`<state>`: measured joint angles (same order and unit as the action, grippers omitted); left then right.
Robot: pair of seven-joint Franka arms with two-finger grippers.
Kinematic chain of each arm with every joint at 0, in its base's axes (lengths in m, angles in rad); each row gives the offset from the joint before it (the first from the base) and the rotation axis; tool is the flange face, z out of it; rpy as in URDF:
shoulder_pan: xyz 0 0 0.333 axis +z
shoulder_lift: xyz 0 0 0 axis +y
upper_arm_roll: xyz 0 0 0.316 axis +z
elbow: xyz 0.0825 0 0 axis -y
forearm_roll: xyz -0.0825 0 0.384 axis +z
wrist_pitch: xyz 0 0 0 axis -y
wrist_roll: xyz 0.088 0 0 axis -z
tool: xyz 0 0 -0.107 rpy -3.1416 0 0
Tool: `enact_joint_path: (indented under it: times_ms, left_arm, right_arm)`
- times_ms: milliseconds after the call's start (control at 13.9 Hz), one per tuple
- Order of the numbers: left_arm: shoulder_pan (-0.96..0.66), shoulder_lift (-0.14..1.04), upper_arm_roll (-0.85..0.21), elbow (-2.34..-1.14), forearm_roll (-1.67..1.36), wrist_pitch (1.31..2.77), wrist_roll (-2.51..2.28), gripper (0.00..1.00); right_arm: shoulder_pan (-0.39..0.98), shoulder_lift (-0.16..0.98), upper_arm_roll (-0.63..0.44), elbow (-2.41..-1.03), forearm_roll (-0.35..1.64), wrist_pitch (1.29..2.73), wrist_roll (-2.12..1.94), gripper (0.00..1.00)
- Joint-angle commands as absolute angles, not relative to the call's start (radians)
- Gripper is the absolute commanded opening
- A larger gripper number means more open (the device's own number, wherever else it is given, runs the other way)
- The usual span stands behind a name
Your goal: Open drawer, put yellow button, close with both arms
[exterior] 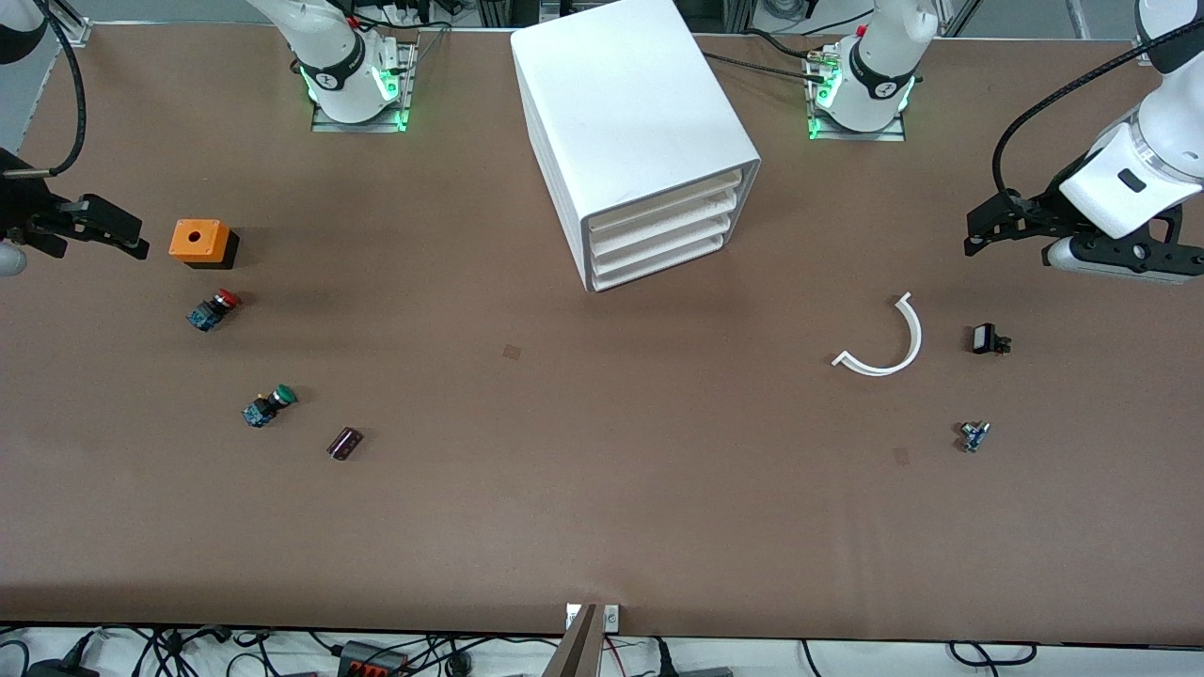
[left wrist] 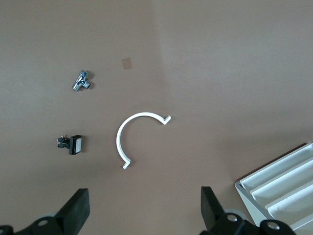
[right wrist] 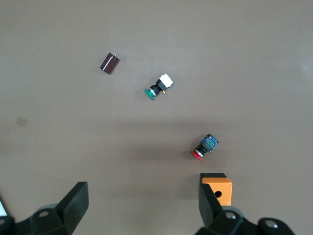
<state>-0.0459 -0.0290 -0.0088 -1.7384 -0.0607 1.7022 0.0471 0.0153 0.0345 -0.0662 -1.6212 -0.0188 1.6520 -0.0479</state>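
Both arms waited — left gripper (left wrist: pixel 142 210) & right gripper (right wrist: pixel 142 210) hung over worktop (exterior: pixel 602 489) ends, fingers apart, nothing held; drawer unit (exterior: pixel 635 141) shut.

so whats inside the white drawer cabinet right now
Nothing can be told: the white drawer cabinet has all four drawers pushed in, so only their white fronts show. Their contents are covered.

Table bare before drawer unit (exterior: pixel 649 235) (fronts unobstructed).

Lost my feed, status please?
Both claws open: left claw up near the white arc, right claw near the yellow button. Drawers all shut. Yellow button in sight.
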Motion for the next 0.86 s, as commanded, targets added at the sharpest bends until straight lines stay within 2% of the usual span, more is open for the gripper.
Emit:
enact_joint_path:
  times_ms: [0, 789]
  left_arm:
    - [-0.045, -0.046, -0.014, -1.747, -0.041, 1.692, 0.04, 1.0]
    - [-0.044, -0.046, -0.012, -1.747, -0.041, 1.692, 0.041, 1.0]
  right_arm:
    - [0.029, 0.04, -0.077, -1.612, -0.032, 1.652, -0.057, 1.0]
    - [0.026, 0.064, -0.074, -1.617, -0.032, 1.675, -0.055, 1.0]
